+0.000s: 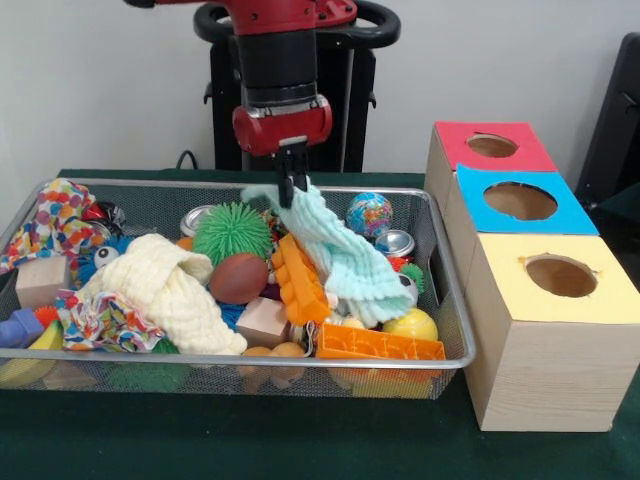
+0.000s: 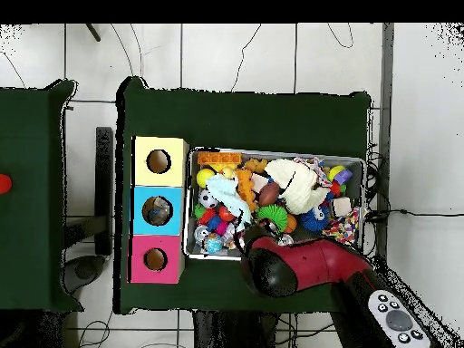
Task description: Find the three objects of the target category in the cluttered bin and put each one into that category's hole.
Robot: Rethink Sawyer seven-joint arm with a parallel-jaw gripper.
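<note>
- Looking from the near edge of the wire mesh bin (image 1: 455,330), the flat orange plastic building block (image 1: 380,345) lay right against the front wall, with a yellow ball (image 1: 411,324) just behind it and a small wooden cube (image 1: 262,321) to its left.
- Cream waffle-weave cloth (image 1: 175,290) was draped over the left half, floppy stuff that hid whatever sat under it.
- Mid-bin, the pale mint-green knitted cloth (image 1: 345,255) was the thing in play: soft, light, limp, so I'd guess it stretches and drags neighbours rather than lifting clean. It hung from one upper corner, the rest trailing down over the toys and a long orange brick (image 1: 300,280).
- The gripper (image 1: 293,185) was pinched together on that top corner, which seemed a fair hold for fabric.
- Farther back sat a green spiky rubber ball (image 1: 232,232), a brown toy football (image 1: 238,277) and a glittery globe ball (image 1: 369,214).
- Beside the bin stood wooden boxes with yellow (image 1: 562,275), blue (image 1: 520,201) and red (image 1: 491,146) round-holed tops; overhead, something seemed to sit inside the blue one (image 2: 158,210).
</note>
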